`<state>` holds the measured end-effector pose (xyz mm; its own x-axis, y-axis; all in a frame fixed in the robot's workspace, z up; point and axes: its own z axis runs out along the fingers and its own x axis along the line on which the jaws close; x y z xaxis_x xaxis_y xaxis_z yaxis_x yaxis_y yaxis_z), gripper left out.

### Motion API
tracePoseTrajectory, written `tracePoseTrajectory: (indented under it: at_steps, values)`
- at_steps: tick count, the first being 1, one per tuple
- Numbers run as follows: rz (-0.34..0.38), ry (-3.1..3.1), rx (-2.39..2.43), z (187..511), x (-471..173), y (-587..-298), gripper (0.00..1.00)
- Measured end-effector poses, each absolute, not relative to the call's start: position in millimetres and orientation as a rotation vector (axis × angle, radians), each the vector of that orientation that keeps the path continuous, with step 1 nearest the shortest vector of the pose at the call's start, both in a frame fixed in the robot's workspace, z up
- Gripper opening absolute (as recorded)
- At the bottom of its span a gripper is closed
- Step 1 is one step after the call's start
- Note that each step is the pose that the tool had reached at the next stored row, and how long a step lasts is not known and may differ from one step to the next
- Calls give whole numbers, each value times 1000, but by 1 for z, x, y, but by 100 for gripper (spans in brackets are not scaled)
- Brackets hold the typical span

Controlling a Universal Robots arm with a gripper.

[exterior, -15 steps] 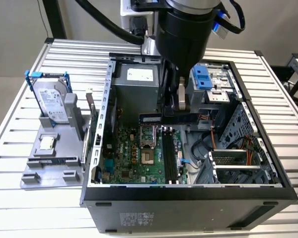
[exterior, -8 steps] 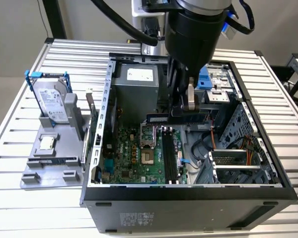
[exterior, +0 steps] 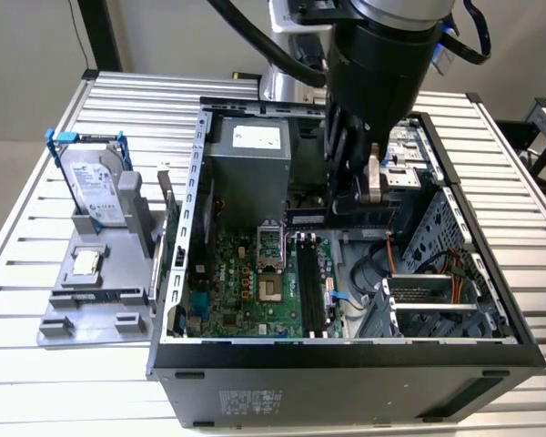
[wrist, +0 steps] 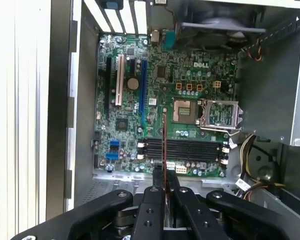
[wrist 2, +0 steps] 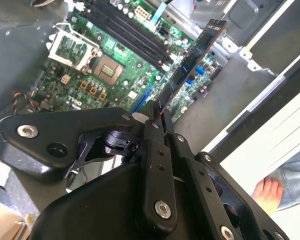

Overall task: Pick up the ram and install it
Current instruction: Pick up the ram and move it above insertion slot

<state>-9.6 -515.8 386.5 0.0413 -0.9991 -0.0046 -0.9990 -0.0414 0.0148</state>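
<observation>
Bench (exterior: 18, 364): slatted aluminium top, spans the whole exterior view.
PC case (exterior: 346, 382): tower on its side, side panel off, centre to lower right of the frame.
Arm (exterior: 382, 55): comes in from top centre, reaching down into the case.
Power supply (exterior: 247, 173): grey box at the upper left inside the case.
Motherboard (exterior: 246, 291): green, lower left of the case interior, also seen in both wrist views (wrist: 155, 115) (wrist 2: 90, 85).
Grey fixture (exterior: 91, 291): on the bench at left of the frame, right next to the case.
It carries the hard drive (exterior: 91, 187), which stands upright in its blue frame.
Tool (exterior: 357, 196): inside the case above centre; both wrist views (wrist: 162, 187) (wrist 2: 157, 112) show the fingers clamped tight on the ram.
Ram (wrist 2: 197, 55): gripped at one end, the rest sticks out past the fingertips.
It's edge-on in the first wrist view (wrist: 164, 145), and a dark strip just beside the tool in the exterior view (exterior: 307, 217).
It's in the air over the motherboard, not seated.
RAM slots (wrist: 182, 149): black, side by side, near the CPU socket (wrist: 184, 110).
Small square chip (exterior: 85, 262): on the fixture, below the drive.
</observation>
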Motion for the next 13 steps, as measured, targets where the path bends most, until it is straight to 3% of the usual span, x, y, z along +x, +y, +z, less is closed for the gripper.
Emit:
tracePoseTrajectory:
  at_steps: [13]
  values:
    - [-21,-2170,2261,387,8,-516,0]
